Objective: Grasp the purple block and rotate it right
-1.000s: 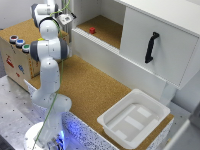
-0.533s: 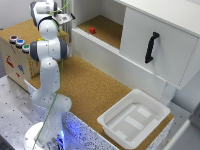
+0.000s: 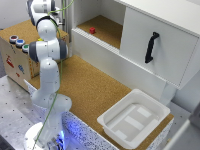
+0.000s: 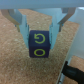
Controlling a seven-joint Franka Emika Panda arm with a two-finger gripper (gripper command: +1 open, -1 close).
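**Ana:** Wrist view first: what does the end effector (image 4: 40, 31) have?

**Ben:** Its two pale fingers (image 4: 21, 26) sit closed against either side of a dark purple cube with a yellow circular-arrow mark on its face, the purple block (image 4: 39, 44). The block hangs between the finger pads, above the speckled brown cork surface (image 4: 20, 65).

**Ana:** Is the block touching the cork?

**Ben:** No, it is held well above it. A black object (image 4: 74, 70) shows at the frame's corner, just beside the cork.

**Ana:** And the exterior view?

**Ben:** The white jointed arm (image 3: 47, 55) rises from its base and reaches towards the far end of the cork surface (image 3: 95, 90). Its end effector is near the top edge, largely hidden by the arm, and the block cannot be made out there.

**Ana:** What else is around?

**Ben:** A white cabinet with a black handle (image 3: 151, 47) stands on the exterior view's right. A small red block (image 3: 92, 30) lies in its open cork-floored recess. A white plastic tray (image 3: 134, 117) rests at the near end of the surface. A wooden box with coloured round buttons (image 3: 17, 47) stands on the exterior view's left.
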